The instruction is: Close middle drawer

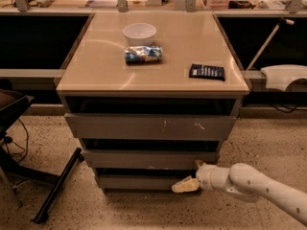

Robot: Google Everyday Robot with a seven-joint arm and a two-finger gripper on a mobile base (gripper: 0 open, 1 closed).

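Floor (268,143): speckled stone, matte.
Tool (188,182): pale, rounded; low at the right front of the cabinet (233,110); fully open, nothing seen held.
Middle drawer (148,159): flat grey wood-grain front, handleless, seemingly slightly proud.
Advice: push squarely near centre, avoiding racking.
Worktop (96,66): glossy beige; bowl (139,32), can (143,54), dark packet.

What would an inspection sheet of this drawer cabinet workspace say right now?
Surface: beige cabinet top, glossy.
Job's things: middle drawer, front set back under the scratched top drawer, dark gap above it.
Clutter: white bowl, blue drink can, dark flat packet.
Grippers: gripper low at the cabinet's front right, by the bottom drawer.
Cables: black cable on the floor, left.
Surroundings: speckled floor, black stand legs left.
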